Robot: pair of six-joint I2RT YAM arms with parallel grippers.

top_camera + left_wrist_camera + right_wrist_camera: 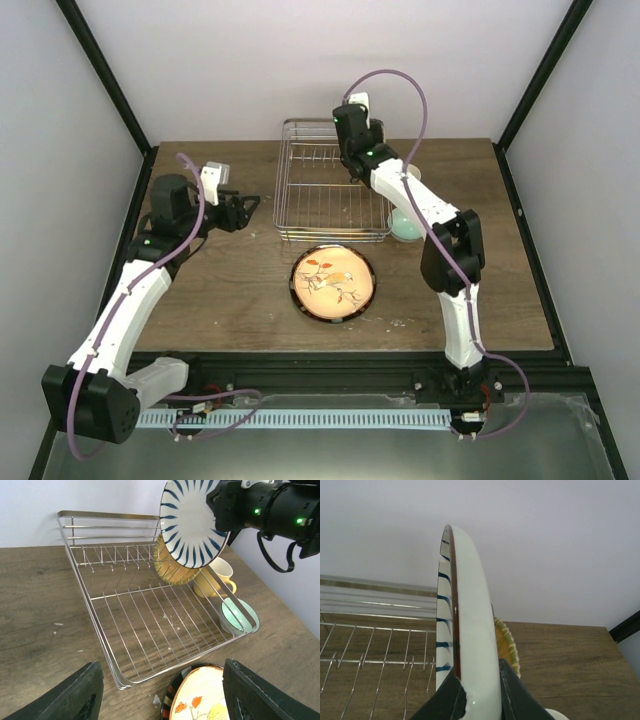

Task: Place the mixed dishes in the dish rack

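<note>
My right gripper is shut on the rim of the white plate with dark radial stripes, held upright and edge-on above the far right part of the silver wire dish rack. In the left wrist view the striped plate hangs over the woven yellow-tan plate, which stands on edge in the rack. The dark-rimmed plate lies flat in front of the rack. The yellow mug and the mint-green bowl sit just outside the rack's right side. My left gripper is open and empty, left of the rack.
The woven plate shows right behind the striped plate in the right wrist view. The rack's upright prongs line its far side. The mint bowl lies under my right arm. Grey walls enclose the wooden table.
</note>
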